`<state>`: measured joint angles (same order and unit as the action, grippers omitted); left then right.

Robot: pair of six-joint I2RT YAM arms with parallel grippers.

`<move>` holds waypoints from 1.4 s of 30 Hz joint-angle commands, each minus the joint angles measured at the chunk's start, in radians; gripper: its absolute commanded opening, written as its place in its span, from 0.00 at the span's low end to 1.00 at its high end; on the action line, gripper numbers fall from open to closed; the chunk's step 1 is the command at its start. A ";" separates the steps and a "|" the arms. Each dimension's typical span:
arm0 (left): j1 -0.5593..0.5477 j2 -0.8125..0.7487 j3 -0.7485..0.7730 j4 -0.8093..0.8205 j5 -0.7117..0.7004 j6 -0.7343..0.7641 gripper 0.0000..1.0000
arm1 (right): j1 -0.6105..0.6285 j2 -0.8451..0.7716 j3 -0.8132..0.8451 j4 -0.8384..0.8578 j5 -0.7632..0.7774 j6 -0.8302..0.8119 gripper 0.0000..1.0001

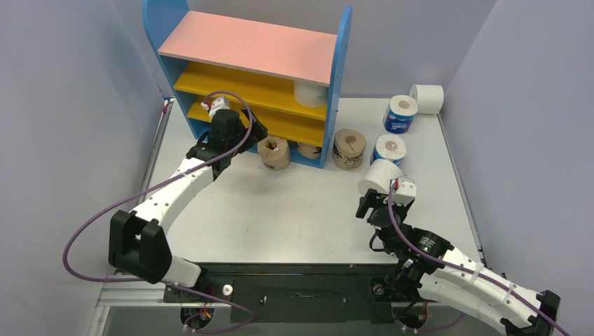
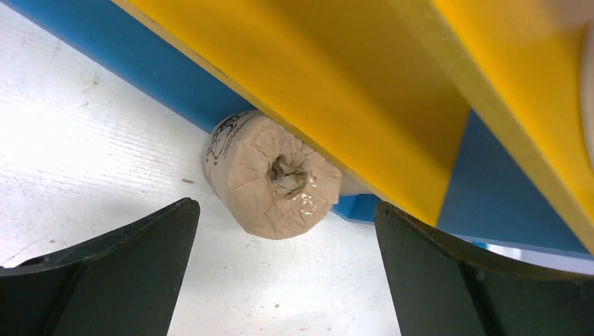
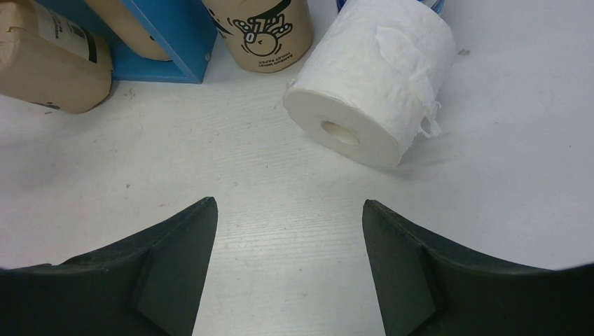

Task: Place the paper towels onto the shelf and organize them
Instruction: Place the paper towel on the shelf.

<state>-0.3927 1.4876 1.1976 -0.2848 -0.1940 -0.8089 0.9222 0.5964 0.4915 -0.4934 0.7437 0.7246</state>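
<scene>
The shelf (image 1: 252,45) stands at the back, with a white roll (image 1: 310,93) on its upper yellow board and a tan roll (image 1: 308,150) in the bottom tier. My left gripper (image 1: 258,131) hangs open at the shelf front, just short of a tan roll (image 2: 270,175) that stands upright against the blue base, under the yellow board (image 2: 336,84); nothing sits between the fingers (image 2: 105,273). My right gripper (image 3: 288,201) stands open over bare table, a short way from a white roll (image 3: 375,77) lying on its side.
An upright tan printed roll (image 1: 349,148) stands right of the shelf's side panel (image 3: 168,42). Two blue-wrapped rolls (image 1: 400,114) (image 1: 389,149) and another white roll (image 1: 427,99) sit at the back right. Grey walls close in both sides.
</scene>
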 commanded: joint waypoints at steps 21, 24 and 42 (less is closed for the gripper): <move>-0.004 -0.120 -0.646 0.752 0.087 0.079 0.68 | -0.007 -0.071 -0.018 0.050 0.002 -0.019 0.70; -0.013 -0.043 -0.609 0.789 0.120 0.069 0.64 | -0.006 -0.072 -0.018 0.048 0.002 -0.019 0.70; -0.029 0.234 -0.419 0.829 0.112 0.075 0.52 | -0.008 -0.069 -0.014 0.046 0.008 -0.023 0.70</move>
<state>-0.4202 1.6882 0.7124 0.4824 -0.0879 -0.7444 0.9215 0.5297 0.4755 -0.4652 0.7406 0.7147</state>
